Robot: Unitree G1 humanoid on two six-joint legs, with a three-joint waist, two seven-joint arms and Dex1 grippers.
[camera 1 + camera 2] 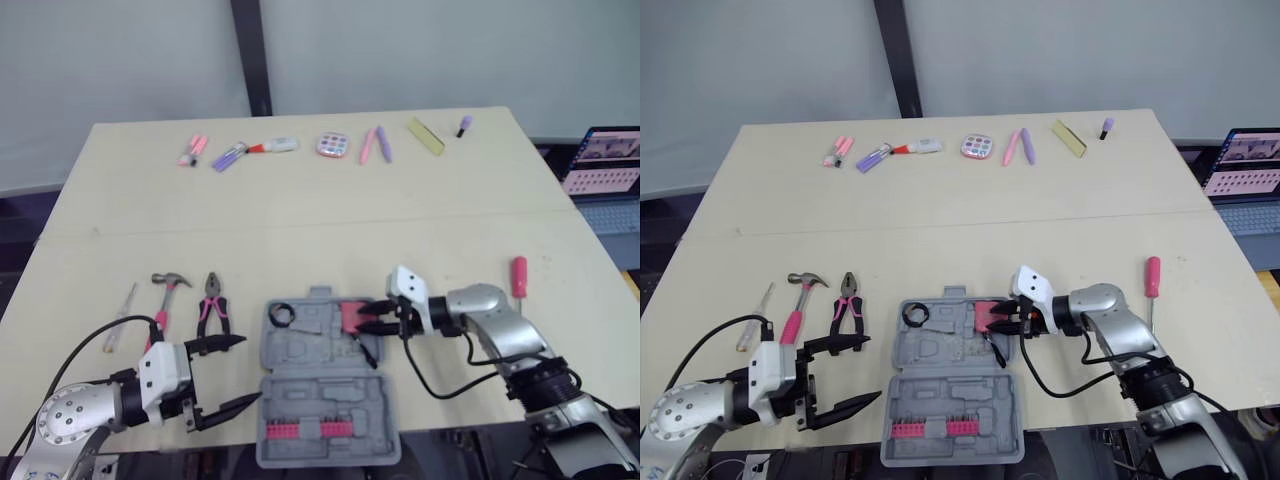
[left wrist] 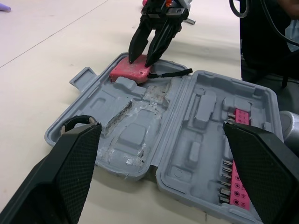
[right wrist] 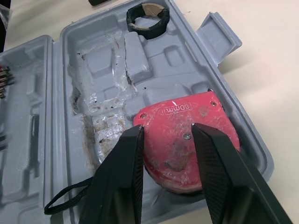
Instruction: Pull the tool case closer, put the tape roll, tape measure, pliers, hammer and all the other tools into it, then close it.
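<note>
Looking forward and down from head height over the table (image 1: 300, 200), from behind both pincers, in two nearly matching eye views. Looking low and close along the left pincer (image 2: 159, 127) across the open tool case (image 2: 196, 116) toward the right pincer (image 2: 141, 60). Looking even closer past the right pincer's tips into the case. Sharing the case throughout.

Faint white "60mm" marking on the red tape measure (image 3: 170, 127)

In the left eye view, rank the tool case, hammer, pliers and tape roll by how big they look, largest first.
1. tool case, by far the largest.
2. hammer and pliers: they look too alike to rank.
3. tape roll, the smallest, lying inside the case.
</note>
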